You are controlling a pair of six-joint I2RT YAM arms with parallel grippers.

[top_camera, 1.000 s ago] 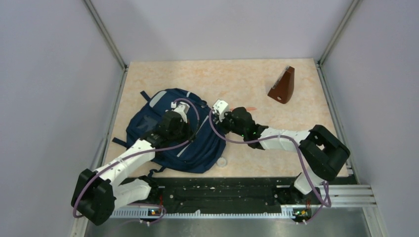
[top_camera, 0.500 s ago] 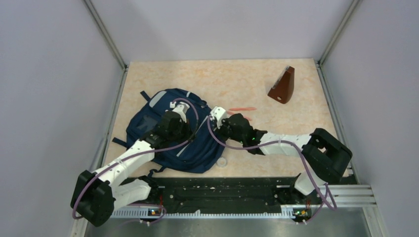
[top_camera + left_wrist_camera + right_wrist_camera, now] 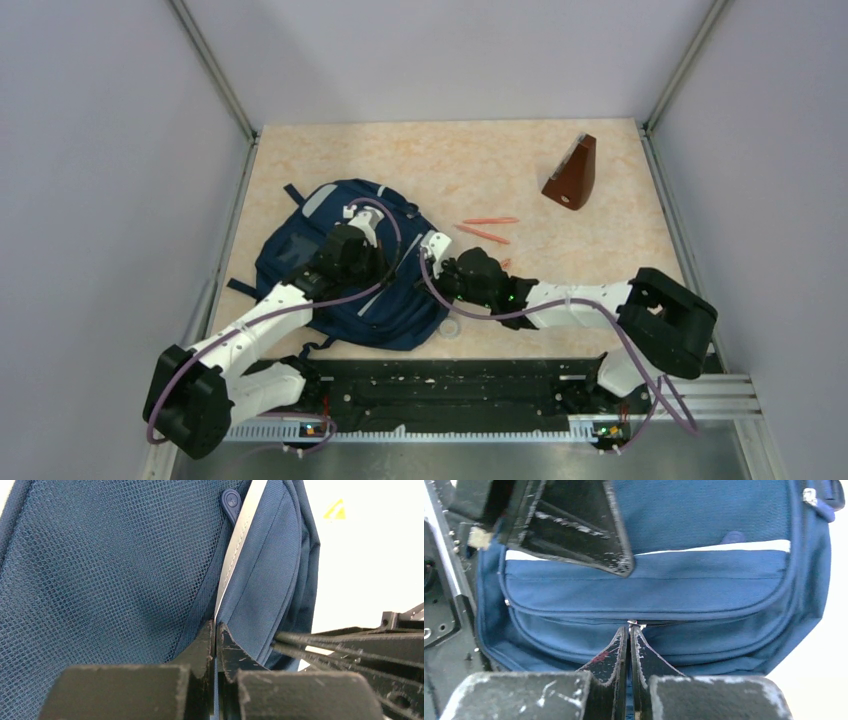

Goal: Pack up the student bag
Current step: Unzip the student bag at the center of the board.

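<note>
I had R claw [image 3: 629, 632] shut on zip pull [image 3: 632, 624] of bag [image 3: 400, 305]; zip ran crosswise to claw, so next drag = sideways imo. L claw [image 3: 215, 632] clamped shut on trim [image 3: 238, 545].

Boxing in a peach-marbled bench [image 3: 450, 160] on three sides with plain lilac-grey walls [image 3: 100, 200]. Running up the two far corners as slanting metal posts [image 3: 213, 70]. Edging the near side with a black mounting rail [image 3: 450, 390] and a toothed silver strip [image 3: 450, 432]. Bathing everything in soft, even light, casting only faint shadows across the pale surface.
</note>
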